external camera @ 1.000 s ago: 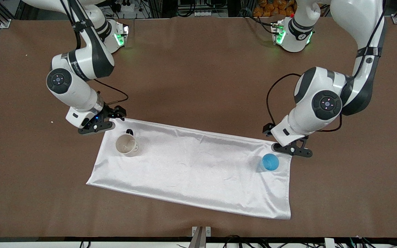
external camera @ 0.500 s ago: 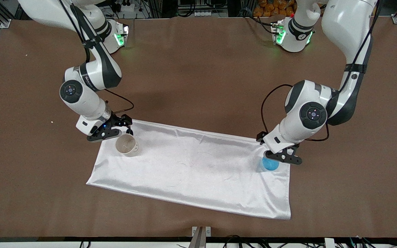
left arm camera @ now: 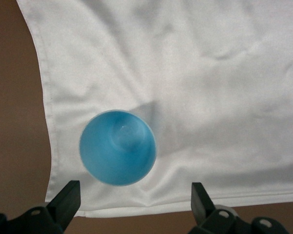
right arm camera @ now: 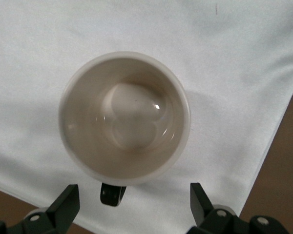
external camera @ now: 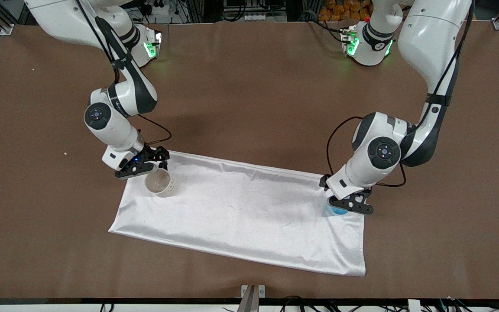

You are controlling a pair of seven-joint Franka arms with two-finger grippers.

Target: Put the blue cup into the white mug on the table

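The blue cup (external camera: 335,211) stands upright on a white cloth, by the cloth's corner toward the left arm's end. My left gripper (external camera: 350,205) hangs over the cup's edge and covers most of it in the front view. In the left wrist view the cup (left arm camera: 118,147) lies just ahead of the open left gripper (left arm camera: 134,197), with nothing between the fingers. The white mug (external camera: 159,183) stands upright on the cloth's corner toward the right arm's end. My right gripper (external camera: 142,166) is over its black handle (right arm camera: 112,194). The mug (right arm camera: 124,122) is empty, and the right gripper (right arm camera: 132,199) is open.
The white cloth (external camera: 241,212) lies slanted across the brown table (external camera: 249,86), with wrinkles between mug and cup. The robot bases (external camera: 364,41) stand at the table's edge farthest from the front camera. A small metal bracket (external camera: 252,292) sits at the edge nearest it.
Both arms have swung toward the front camera and inward. The left gripper has come over the blue cup, and the right gripper over the mug's handle. Both stayed open.
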